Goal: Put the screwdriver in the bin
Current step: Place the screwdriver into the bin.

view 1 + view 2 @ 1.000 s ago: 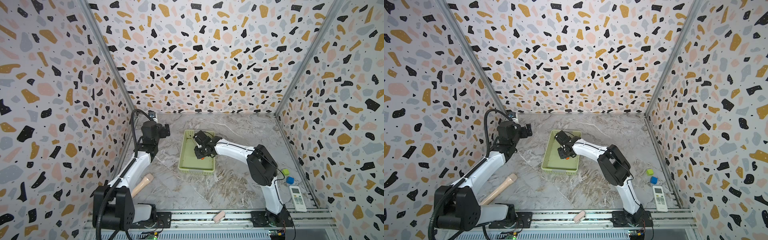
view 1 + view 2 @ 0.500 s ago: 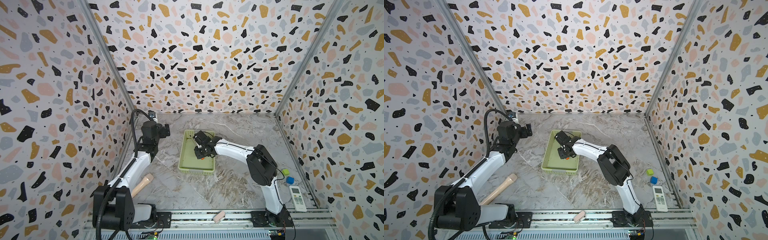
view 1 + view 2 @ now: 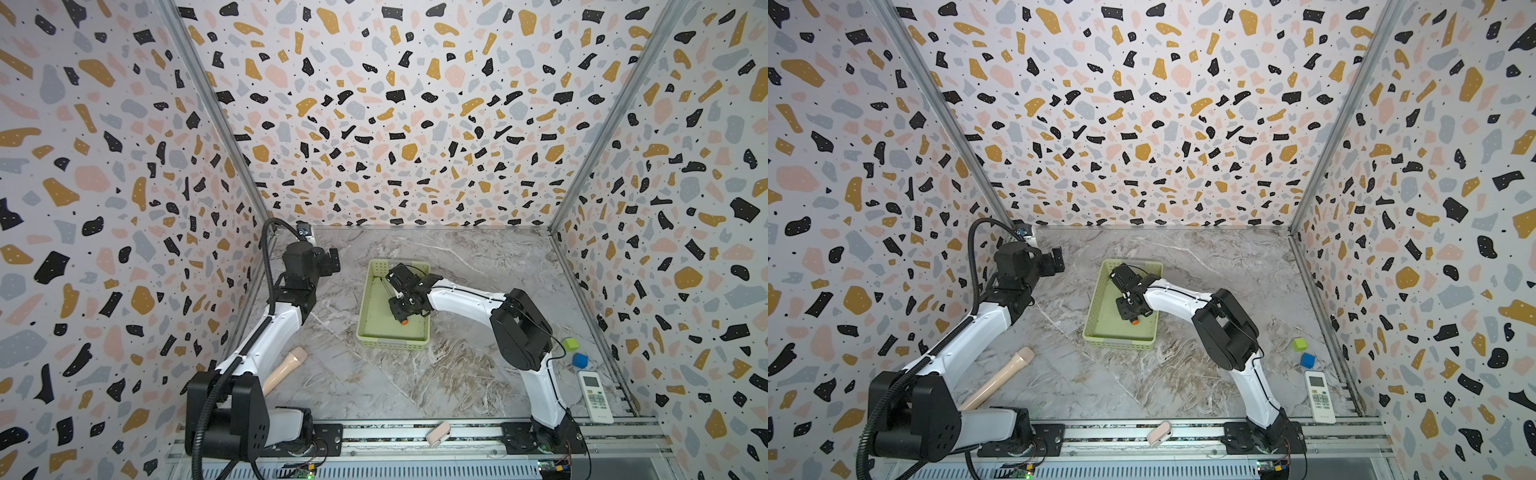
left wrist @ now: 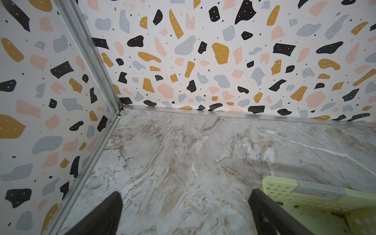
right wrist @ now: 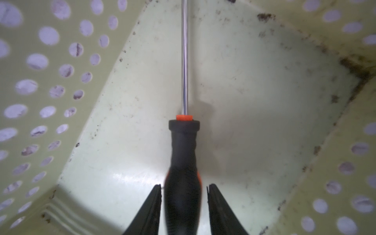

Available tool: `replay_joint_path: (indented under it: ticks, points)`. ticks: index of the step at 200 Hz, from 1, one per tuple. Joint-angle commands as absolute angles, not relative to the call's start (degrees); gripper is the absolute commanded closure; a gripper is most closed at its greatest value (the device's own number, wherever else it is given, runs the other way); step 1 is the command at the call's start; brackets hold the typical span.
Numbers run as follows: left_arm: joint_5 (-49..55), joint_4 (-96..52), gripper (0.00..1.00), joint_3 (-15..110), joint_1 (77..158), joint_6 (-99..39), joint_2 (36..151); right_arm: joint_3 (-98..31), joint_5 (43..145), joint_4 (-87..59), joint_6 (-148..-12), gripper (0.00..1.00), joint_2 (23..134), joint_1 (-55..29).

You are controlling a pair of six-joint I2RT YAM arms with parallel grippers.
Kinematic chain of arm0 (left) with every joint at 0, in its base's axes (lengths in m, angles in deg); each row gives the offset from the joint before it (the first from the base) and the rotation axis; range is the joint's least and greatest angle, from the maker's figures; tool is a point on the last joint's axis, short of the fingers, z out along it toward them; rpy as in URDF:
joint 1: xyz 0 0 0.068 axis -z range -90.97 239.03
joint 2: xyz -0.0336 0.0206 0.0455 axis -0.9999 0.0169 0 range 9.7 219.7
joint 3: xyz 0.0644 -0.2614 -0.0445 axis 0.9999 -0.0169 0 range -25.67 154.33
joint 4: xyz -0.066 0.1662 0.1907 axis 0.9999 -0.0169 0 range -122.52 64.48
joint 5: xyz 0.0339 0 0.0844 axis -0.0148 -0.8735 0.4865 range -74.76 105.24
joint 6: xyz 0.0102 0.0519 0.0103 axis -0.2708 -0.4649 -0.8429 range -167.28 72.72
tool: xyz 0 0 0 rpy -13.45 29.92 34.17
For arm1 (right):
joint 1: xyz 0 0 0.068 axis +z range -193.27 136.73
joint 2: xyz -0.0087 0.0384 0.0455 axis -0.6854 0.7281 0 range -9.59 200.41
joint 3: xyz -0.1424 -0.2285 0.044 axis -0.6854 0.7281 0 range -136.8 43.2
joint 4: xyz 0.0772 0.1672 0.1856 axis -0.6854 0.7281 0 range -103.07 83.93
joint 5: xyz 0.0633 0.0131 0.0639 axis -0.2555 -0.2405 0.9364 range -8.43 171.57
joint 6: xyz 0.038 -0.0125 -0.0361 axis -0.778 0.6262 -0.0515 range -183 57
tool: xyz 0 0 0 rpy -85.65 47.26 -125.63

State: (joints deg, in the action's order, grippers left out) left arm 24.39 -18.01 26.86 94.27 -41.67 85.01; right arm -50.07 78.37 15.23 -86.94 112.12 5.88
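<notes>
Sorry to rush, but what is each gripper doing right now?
Left gripper: open, holding nothing.
Right gripper: open, jaws just clear of the screwdriver handle, inside the bin.

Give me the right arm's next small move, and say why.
Probably open the right gripper a little wider, then lift it straight up out of the bin. In the right wrist view the screwdriver is already inside the bin's walls, low over its floor. A thin gap shows between the handle and each of the fingers, so nothing seems to grip it.
</notes>
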Motion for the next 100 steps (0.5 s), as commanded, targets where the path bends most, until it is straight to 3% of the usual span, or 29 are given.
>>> replay_joint_path:
  ticks: [1,100]
  points:
    - [24.7,-17.0,0.01,29.0,94.1,-42.0,85.0,-49.9,77.4,15.7,-87.0,0.57,111.7,5.9]
    - [24.8,-16.6,0.01,28.7,94.1,-42.0,84.7,-57.1,76.5,19.9,-84.5,0.49,101.8,5.2]
